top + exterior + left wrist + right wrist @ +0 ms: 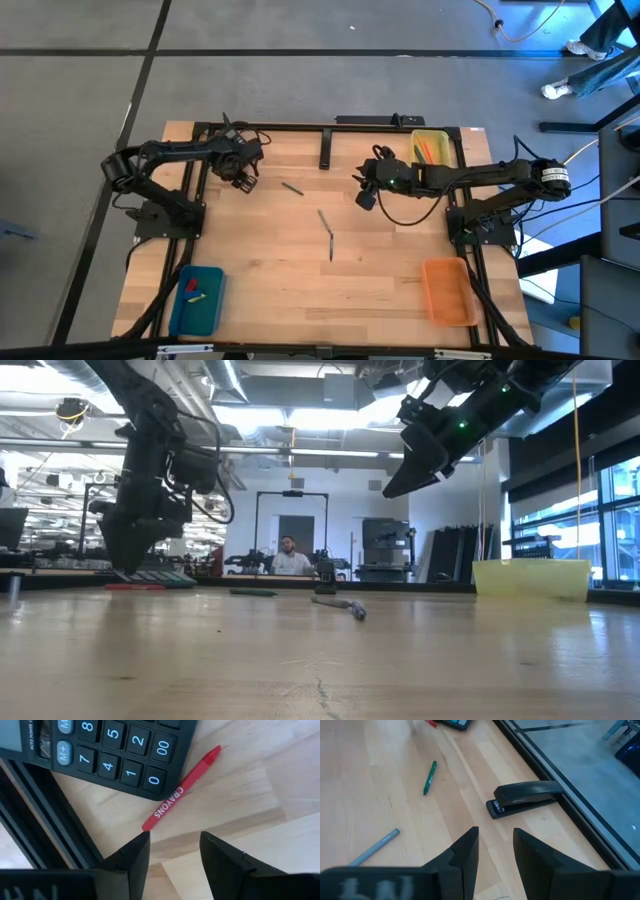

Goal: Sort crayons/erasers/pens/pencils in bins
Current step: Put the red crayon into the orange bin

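Crayon (181, 788) beside calculator (115, 750) (wrist and low views)

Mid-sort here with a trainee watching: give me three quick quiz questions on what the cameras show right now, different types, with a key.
1. True or false: the red crayon lies in the yellow bin.
2. The left gripper hovers, jaws open, over: A) a stapler B) the red crayon beside the calculator C) the orange bin.
3. Fill in: the right wrist view shows a black ____ by the table's edge.

Key: 1 false; 2 B; 3 stapler.

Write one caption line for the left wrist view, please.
Open left tool hovers over a red crayon lying beside a black calculator.
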Controlling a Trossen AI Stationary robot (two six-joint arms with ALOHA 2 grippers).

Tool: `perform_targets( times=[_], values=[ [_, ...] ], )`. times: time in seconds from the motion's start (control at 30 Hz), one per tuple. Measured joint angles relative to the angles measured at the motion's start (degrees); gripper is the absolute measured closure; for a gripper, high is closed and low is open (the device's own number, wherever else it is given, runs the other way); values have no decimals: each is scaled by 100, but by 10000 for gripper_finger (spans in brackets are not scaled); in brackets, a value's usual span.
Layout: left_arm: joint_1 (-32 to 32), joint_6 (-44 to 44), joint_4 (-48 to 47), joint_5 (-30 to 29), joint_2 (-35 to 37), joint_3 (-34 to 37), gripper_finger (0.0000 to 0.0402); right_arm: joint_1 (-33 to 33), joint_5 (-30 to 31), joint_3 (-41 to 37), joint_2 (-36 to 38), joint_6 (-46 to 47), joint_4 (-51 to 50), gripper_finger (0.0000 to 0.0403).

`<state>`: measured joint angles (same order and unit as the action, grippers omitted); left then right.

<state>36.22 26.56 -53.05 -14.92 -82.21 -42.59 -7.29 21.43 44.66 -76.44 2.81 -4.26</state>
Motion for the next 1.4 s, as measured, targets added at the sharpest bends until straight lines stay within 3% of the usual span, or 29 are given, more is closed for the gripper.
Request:
perform_targets(
  times=[0.4, 0.67, 0.83, 1.1, 1.27, 1.4],
  values=[
    [648, -326, 305, 270, -799, -32, 237, 0, -4, 0, 0, -7, -60, 279],
    [653, -786, 410, 535, -880, -22, 244, 0, -50, -2, 0, -50, -212, 279],
    [452, -781, 463, 648, -887, -15, 274, 0, -89, -2, 0, -50, -209, 279],
    [306, -772, 478, 657, -899, -11, 334, 11, -857, -2, 0, 79, -324, 279],
    [299, -1070, 468, 671, -903, -11, 371, 141, -1256, -2, 0, 360, -809, 279],
    [293, -1186, 450, 625, -897, -11, 393, 288, -1224, -2, 0, 521, -1264, 279]
  ],
)
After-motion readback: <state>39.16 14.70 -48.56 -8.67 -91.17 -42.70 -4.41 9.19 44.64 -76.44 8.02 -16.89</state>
